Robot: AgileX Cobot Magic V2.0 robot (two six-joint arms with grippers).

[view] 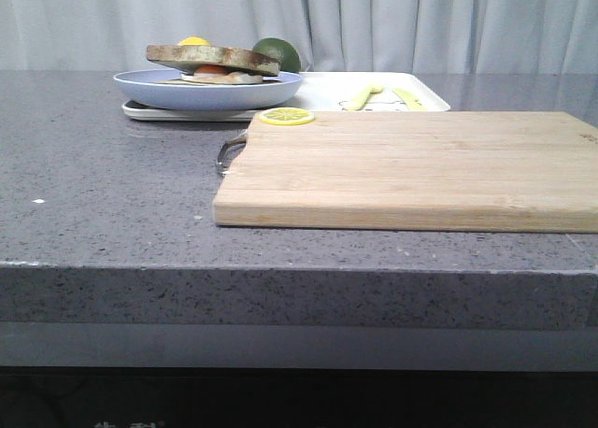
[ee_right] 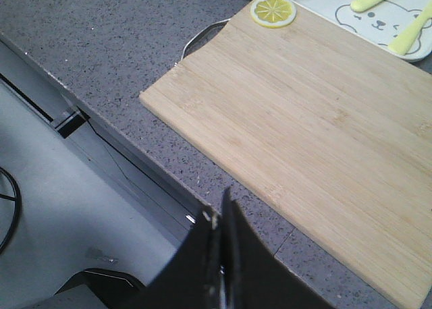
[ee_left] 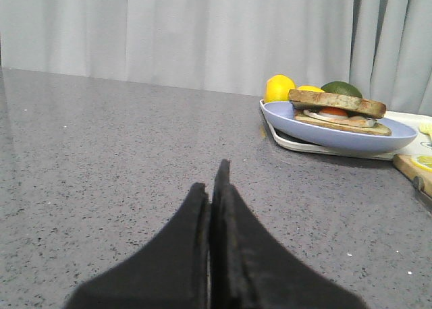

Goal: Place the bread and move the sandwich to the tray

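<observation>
Speckled grey stone worktop [view: 103, 185], pale wooden cutting board [view: 420, 171] with a yellow lemon slice [view: 286, 117], pale blue round plate [view: 159, 90], white rectangular tray [view: 327, 92] printed with a bear face.

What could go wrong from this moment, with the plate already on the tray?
The blue plate overhangs the white tray's left edge, so a nudge might tip it. The top bread lies loose on the sandwich and could slide. The lemon slice at the cutting board's corner could get knocked off.
</observation>
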